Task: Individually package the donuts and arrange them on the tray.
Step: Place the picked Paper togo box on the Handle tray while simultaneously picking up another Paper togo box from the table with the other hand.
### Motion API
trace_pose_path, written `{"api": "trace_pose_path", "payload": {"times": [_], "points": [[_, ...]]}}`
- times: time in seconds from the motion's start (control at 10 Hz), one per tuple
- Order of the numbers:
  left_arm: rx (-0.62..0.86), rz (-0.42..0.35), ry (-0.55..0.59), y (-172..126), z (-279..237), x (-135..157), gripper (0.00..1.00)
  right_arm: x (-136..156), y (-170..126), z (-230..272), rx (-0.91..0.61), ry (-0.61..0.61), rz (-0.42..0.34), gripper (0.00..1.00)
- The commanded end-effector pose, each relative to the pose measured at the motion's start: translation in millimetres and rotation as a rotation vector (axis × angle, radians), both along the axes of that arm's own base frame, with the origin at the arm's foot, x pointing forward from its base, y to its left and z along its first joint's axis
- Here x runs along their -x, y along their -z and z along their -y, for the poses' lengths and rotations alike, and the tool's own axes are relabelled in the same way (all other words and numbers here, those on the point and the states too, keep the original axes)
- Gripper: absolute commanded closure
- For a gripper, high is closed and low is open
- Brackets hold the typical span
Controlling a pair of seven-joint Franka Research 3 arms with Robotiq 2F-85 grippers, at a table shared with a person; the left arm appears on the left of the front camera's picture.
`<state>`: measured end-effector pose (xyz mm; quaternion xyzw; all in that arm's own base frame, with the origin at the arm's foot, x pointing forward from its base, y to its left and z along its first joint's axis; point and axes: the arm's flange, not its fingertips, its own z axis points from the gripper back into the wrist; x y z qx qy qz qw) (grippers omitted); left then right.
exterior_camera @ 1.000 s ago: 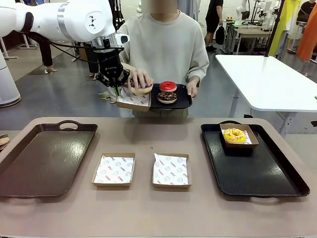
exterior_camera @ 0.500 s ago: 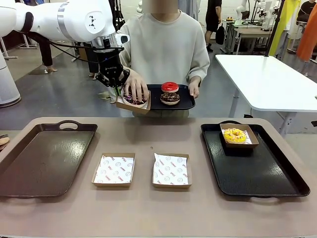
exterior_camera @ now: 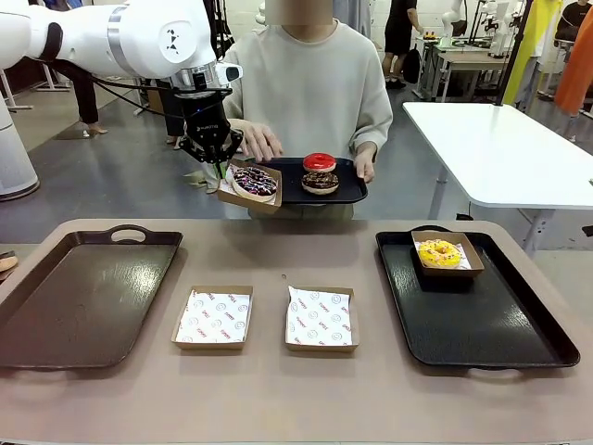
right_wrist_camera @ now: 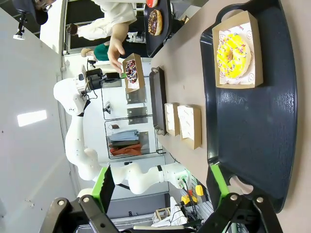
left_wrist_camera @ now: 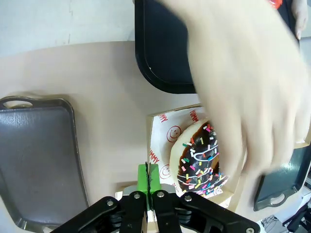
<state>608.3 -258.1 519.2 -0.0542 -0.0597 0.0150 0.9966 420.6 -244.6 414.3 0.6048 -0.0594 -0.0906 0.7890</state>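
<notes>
Front: left gripper was clamped on the edge of a box holding the drizzled donut, up by the person's hand. Left wrist: pads pinched that box's rim. Right wrist: right gripper was spread wide, with the yellow donut boxed on the black tray.

- Donuts: four, being the drizzled donut, red donut, chocolate donut and yellow donut.
- Boxes: four. Two are filled, the raised box and the tray box. Two are empty, the left box and the middle box.
- Trays: three, being the left tray, right tray and small tray.
- Person at the table: one.
</notes>
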Motion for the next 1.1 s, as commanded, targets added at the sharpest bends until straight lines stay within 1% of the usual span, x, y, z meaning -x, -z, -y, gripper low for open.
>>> {"api": "trace_pose_path", "payload": {"times": [0.0,0.8,0.9,1.0], "points": [[0.002,-0.001,0.001,-0.3,-0.8,0.7,1.00,-2.0,-0.9,2.0,-0.003,-0.004,0.001,0.00],[0.000,0.000,0.000,0.0,0.0,0.0,0.99,0.0,0.0,0.0,0.000,0.000,0.000,0.00],[0.010,0.009,0.061,-0.3,-2.3,4.9,0.99,-5.0,-6.4,-17.3,0.064,-0.026,0.001,0.00],[0.000,0.022,0.092,-4.1,-6.7,19.9,0.99,-9.0,-19.0,-37.3,0.135,-0.062,-0.003,0.00]]}}
